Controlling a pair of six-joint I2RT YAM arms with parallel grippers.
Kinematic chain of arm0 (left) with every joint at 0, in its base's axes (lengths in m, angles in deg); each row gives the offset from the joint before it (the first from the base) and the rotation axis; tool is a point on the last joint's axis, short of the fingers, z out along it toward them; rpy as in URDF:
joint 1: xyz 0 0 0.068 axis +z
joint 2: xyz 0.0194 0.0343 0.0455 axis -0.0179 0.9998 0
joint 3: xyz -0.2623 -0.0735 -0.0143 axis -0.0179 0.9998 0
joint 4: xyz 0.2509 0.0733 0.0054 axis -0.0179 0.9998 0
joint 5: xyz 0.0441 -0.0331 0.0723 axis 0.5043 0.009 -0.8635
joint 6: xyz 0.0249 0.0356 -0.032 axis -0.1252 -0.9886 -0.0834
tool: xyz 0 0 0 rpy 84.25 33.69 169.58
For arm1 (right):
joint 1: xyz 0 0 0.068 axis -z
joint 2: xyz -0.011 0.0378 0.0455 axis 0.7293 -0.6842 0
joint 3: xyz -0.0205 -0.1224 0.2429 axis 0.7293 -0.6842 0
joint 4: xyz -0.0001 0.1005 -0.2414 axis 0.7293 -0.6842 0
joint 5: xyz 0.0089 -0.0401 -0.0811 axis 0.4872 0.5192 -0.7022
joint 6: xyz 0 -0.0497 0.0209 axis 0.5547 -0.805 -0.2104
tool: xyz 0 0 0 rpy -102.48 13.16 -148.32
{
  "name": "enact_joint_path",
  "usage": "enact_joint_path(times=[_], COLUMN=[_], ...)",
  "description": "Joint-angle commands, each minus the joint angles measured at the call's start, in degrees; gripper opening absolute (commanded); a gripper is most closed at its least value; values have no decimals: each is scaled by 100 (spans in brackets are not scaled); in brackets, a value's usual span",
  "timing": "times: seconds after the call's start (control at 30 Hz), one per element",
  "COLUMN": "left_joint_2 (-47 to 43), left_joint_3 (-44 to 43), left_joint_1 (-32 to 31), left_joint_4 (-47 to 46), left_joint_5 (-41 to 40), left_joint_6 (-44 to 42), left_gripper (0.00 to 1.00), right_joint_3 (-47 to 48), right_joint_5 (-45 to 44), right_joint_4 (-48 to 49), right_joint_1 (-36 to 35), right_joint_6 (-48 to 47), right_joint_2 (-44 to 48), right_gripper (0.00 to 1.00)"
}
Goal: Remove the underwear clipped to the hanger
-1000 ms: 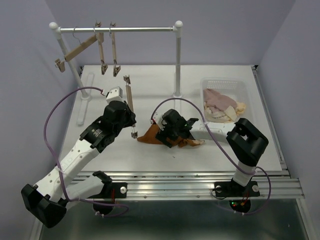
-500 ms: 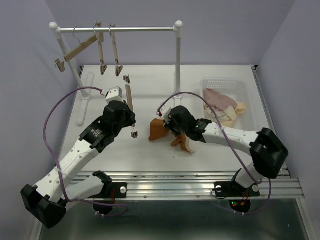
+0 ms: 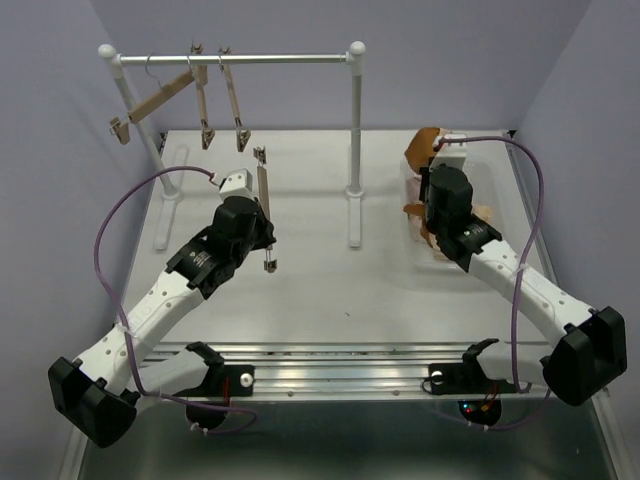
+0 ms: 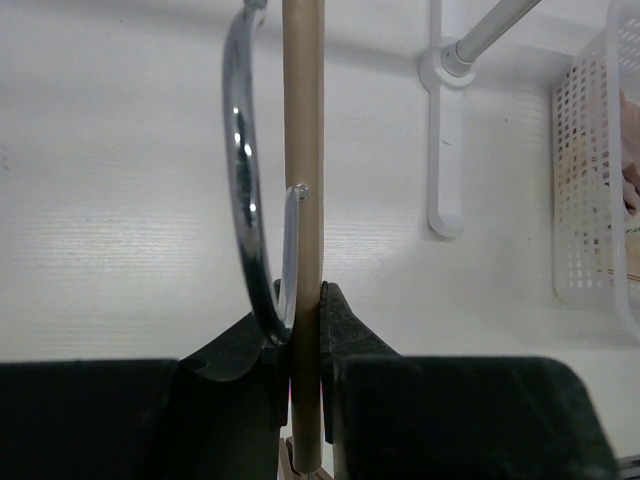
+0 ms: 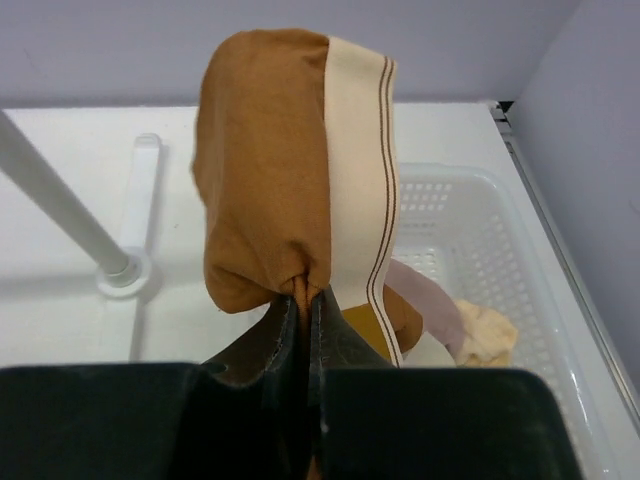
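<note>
My right gripper point(image 5: 303, 300) is shut on a bunched fold of the rust brown underwear point(image 5: 265, 180), which has a cream waistband. In the top view this underwear point(image 3: 425, 146) hangs from the right gripper point(image 3: 430, 166) above the white basket point(image 5: 470, 240) at the back right. Pink underwear point(image 5: 432, 300) and cream underwear point(image 5: 485, 335) lie in that basket. My left gripper point(image 4: 303, 305) is shut on the wooden bar of the hanger point(image 4: 303, 180), beside its metal hook point(image 4: 240, 200). The hanger point(image 3: 264, 205) is held over the table's left middle, and nothing is clipped to it.
A white clothes rack spans the back, its rail point(image 3: 280, 58) carrying three more wooden clip hangers point(image 3: 205, 100). Its right post point(image 3: 356, 140) stands between the two arms, close to the left of the basket. The left post's foot point(image 3: 170, 195) rests at the table's left.
The right gripper shut on the brown underwear at the table's middle, then lifted it right and back to over the basket. The left arm and hanger shifted only slightly.
</note>
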Motion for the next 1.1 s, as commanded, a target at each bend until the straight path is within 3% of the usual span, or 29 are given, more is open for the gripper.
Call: enact_joint_path(times=[0.0, 0.07, 0.2, 0.5, 1.07], left_joint_2=[72, 151, 283, 1003, 3148], left_joint_3=[-412, -464, -657, -1544, -4383], left_joint_1=[11, 3, 3, 3, 213], left_joint_4=[-398, -433, -469, -477, -170], left_joint_5=[-47, -38, -74, -372, -1049], left_joint_6=[-257, -336, -468, -1004, -1909], left_gripper=[0, 0, 0, 0, 0], right_joint_3=[244, 314, 464, 262, 165], right_joint_5=[-480, -541, -551, 223, 57], right_joint_4=[326, 344, 222, 247, 247], right_joint_1=[373, 689, 778, 778, 778], right_joint_6=[115, -87, -53, 388, 300], right_joint_2=[-243, -393, -701, -297, -78], right_gripper=[1, 1, 100, 100, 100])
